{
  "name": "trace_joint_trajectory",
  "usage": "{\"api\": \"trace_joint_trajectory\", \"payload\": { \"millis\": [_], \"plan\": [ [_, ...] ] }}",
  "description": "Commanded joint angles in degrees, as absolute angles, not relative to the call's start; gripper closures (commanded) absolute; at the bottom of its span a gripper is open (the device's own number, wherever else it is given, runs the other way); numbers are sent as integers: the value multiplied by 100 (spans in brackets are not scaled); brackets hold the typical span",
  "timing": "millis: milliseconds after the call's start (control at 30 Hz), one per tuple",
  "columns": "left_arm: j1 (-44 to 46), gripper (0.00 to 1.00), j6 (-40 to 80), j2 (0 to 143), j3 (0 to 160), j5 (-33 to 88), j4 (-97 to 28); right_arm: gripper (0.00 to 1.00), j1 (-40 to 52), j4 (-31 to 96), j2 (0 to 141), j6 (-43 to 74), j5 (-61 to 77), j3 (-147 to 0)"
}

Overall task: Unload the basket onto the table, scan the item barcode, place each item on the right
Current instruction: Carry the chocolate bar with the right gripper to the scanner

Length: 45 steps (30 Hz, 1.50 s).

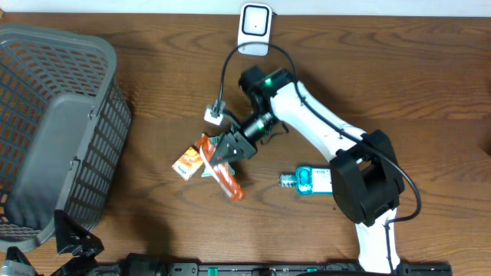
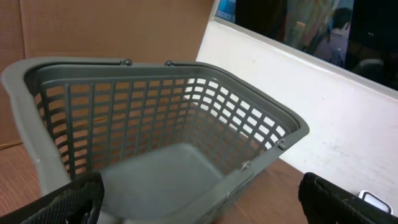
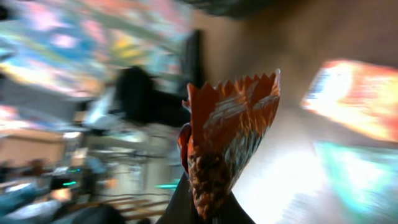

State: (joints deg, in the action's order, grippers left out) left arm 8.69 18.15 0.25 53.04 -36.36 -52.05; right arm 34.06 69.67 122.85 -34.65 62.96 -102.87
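Note:
In the overhead view my right gripper (image 1: 230,149) is shut on an orange-red snack packet (image 1: 227,175), holding it above the table at mid-left. The right wrist view is blurred; the packet (image 3: 230,137) stands up from the shut gripper (image 3: 208,211), serrated edge on top. I cannot make out a barcode. The white barcode scanner (image 1: 254,29) stands at the table's far edge, beyond the right arm. My left gripper (image 2: 199,202) is open and empty, with its black fingers (image 2: 68,202) at the lower corners of the left wrist view, facing the grey basket (image 2: 261,134).
A big grey basket (image 1: 92,123) fills the left side of the table. A small orange pack (image 1: 186,161) and a teal item lie beside the held packet. A blue bottle (image 1: 307,180) lies on its side near the right arm's base. The right arm's white wrist camera trails a black cable.

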Motion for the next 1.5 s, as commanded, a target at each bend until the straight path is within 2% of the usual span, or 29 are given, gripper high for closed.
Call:
{"api": "trace_joint_trajectory", "payload": {
  "millis": [0,133,233,367,567,767,967,1067,1133,1233,1467],
  "plan": [
    [882,0,1765,16,5293,-3693,-5203,99,3334,6628,12223,-2338,4333,-11170],
    [882,0,1767,16,5293,-3693,-5203,99,3430,6016,12223,-2226,1896,-11747],
    [882,0,1765,16,5293,-3693,-5203,99,3450,5216,12228,-2274,808,-11791],
    [882,0,1767,16,5293,-3693,-5221,99,3415,4414,12331,-2493,141,-11789],
    [882,0,1767,16,5293,-3693,-5223,99,3343,2373,12726,-3105,-873,-11791],
    [882,0,1765,16,5293,-3693,-5225,99,3242,510,13631,-4333,-1756,-11966],
    [882,0,1765,16,5293,-3769,-5266,99,3114,158,14877,-5500,-2121,-13286],
    [882,0,1765,16,5293,-4182,-5269,99,3028,-36,15233,-5623,-2093,-13732],
    [882,0,1765,16,5293,-4619,-5273,99,2950,-132,15312,-6018,-2016,-13756],
    [882,0,1769,16,5269,-4661,-5266,99,2864,-154,15336,-6381,-1850,-13756],
    [882,0,1767,16,5260,-4661,-5266,99,2851,-128,15338,-6399,-1570,-13756]
  ]
}}
